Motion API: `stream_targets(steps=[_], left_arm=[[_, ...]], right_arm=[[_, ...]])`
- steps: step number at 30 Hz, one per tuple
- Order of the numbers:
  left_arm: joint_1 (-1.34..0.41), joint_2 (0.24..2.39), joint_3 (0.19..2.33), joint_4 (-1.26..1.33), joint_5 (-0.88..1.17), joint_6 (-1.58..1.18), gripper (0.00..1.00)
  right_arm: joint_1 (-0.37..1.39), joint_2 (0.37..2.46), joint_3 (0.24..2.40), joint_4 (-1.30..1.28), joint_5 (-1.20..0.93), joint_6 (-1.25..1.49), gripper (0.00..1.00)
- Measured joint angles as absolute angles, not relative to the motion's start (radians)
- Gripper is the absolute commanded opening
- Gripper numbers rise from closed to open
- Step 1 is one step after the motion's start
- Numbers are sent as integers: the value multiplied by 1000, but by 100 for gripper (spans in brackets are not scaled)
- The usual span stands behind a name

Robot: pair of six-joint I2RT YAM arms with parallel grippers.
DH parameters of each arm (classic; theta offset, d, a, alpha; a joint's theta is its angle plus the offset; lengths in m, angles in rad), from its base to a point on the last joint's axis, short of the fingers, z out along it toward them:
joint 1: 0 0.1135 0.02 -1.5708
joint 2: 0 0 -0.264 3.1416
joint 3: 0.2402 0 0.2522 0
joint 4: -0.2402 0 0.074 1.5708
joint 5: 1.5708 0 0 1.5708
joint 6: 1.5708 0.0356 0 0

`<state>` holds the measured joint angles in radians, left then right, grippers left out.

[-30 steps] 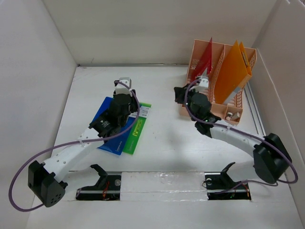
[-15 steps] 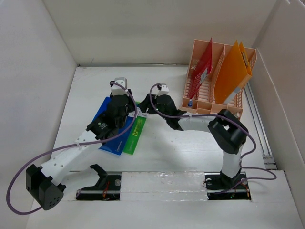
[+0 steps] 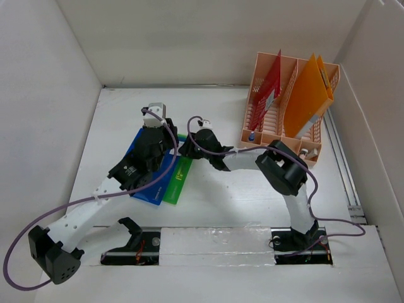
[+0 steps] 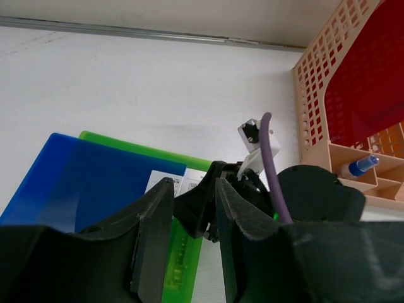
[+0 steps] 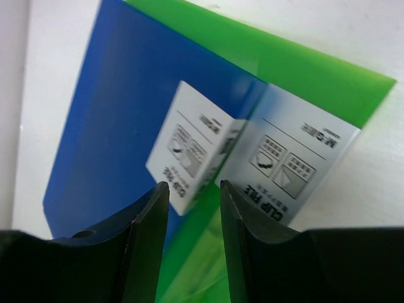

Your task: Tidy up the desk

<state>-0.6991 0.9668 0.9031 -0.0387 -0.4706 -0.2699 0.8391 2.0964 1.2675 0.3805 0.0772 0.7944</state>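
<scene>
The white desk [image 3: 221,196] holds a blue folder [image 3: 150,188] lying flat at centre left, overlapping a green folder [image 3: 180,180] on its right. My left gripper [image 3: 156,134] hovers over the blue folder's far end, open and empty; in the left wrist view [image 4: 194,186] its jaws frame the right gripper. My right gripper [image 3: 188,149] has reached across to the green folder's far end. In the right wrist view [image 5: 192,186] it is open just above the white labels of the blue folder [image 5: 107,113] and the green folder [image 5: 284,57].
A peach-orange slotted rack [image 3: 278,137] stands at the back right with a red folder [image 3: 268,88] and an orange folder [image 3: 309,95] upright in it. A blue-capped marker [image 4: 356,168] lies in its front tray. White walls [image 3: 50,95] enclose the desk.
My right arm swung left from the rack to the green folder's far end. My left gripper rose slightly over the blue folder.
</scene>
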Motion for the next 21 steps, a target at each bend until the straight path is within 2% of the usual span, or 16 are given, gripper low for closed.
stream_targets(steps=[4,7,11,13,14,21], left_arm=[[-699,936,895,-33,-459,-269,29],[-699,921,889,-28,-451,-267,29],[-699,915,889,-27,-444,-265,29],[-699,908,886,-26,-445,-262,29],[-699,904,882,-26,-445,-262,29],[-699,886,875,-25,-445,-256,29]], right_arm=[[839,2120,1282,345,89,818,44],[839,2121,1295,334,101,828,32],[839,2122,1301,315,108,839,11],[839,2121,1309,310,110,844,6],[839,2122,1315,303,109,844,0],[839,2121,1323,297,104,845,0]])
